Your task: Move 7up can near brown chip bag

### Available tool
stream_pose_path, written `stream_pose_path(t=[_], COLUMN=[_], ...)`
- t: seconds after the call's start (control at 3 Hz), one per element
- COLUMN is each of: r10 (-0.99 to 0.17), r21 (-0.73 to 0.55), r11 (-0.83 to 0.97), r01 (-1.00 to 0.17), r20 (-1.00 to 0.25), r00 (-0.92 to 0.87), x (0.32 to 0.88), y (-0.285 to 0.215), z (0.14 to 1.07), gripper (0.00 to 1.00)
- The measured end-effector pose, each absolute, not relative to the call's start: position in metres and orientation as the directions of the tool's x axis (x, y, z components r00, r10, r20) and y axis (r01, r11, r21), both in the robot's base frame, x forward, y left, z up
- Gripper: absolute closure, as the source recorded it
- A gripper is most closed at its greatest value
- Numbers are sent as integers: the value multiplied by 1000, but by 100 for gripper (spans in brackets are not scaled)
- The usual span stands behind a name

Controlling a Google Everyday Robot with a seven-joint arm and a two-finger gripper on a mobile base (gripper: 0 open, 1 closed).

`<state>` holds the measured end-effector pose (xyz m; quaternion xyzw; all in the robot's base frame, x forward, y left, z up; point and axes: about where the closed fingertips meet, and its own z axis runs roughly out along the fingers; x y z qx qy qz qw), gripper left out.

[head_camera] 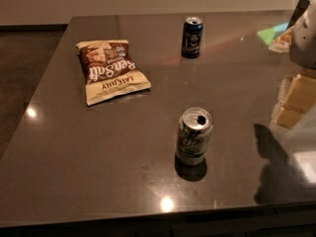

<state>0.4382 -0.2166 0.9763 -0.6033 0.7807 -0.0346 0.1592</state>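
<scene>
The 7up can (193,135) is standing upright, well apart from the brown chip bag (109,69); the gripper (305,36) is hanging at the right edge, grip open; best be closing squarely on the can's middle

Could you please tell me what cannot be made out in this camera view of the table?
1. gripper: camera view, only a pale shape at the upper right, cut off by the right edge.
2. 7up can: camera view, its logo is blurred; its far side is hidden by the can itself.
3. dark blue can: camera view, label too small and dim to read.
4. yellow shapes: camera view, cut off by the right edge; unidentifiable.
</scene>
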Motion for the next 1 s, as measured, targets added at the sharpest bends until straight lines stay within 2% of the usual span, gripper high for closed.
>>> stream_pose_path(t=[0.67, 1.0], r10=[-952, -936], r21=[-241, -207], r11=[245, 225], r01=[-939, -952], r20=[-241, -317], r00=[-187, -152], x=[435, 431], y=[-206, -190], z=[971, 956], gripper=[0, 0])
